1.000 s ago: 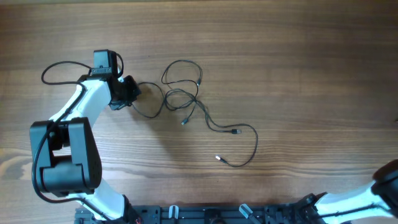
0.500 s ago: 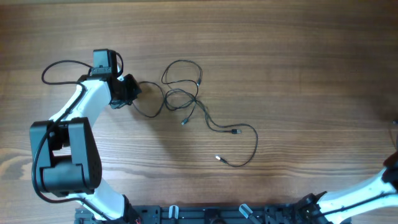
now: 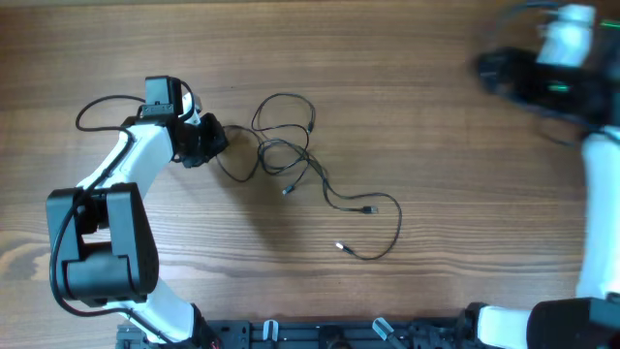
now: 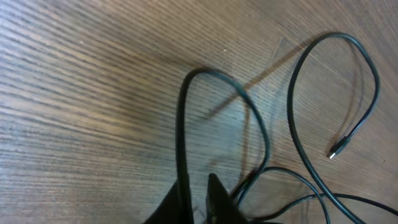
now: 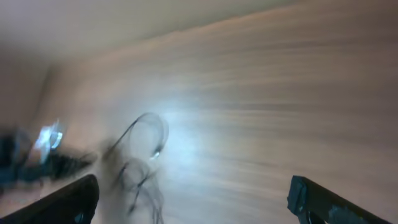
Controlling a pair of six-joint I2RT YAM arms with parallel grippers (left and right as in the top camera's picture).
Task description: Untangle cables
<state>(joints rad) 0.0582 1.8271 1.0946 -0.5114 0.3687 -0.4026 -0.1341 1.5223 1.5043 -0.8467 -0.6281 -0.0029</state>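
Note:
Thin black cables (image 3: 283, 153) lie in a loose tangle at the table's centre-left, and one long strand curves out to the right to a plug end (image 3: 366, 206). My left gripper (image 3: 215, 141) is at the tangle's left edge. In the left wrist view, the left gripper (image 4: 198, 198) is shut on a black cable loop (image 4: 184, 124) that runs up from between its fingers. My right gripper (image 3: 489, 68), blurred, is high at the far right, away from the cables. Its wrist view shows the right gripper (image 5: 193, 199) open wide, the tangle (image 5: 140, 168) blurred in the distance.
The wooden table (image 3: 465, 194) is bare between the tangle and the right arm. The left arm's own black lead (image 3: 102, 105) loops beside its wrist. A dark rail (image 3: 329, 334) runs along the front edge.
The right arm swung from the bottom right corner up to the top right and its gripper opened. The left gripper shifted slightly right at the tangle's edge.

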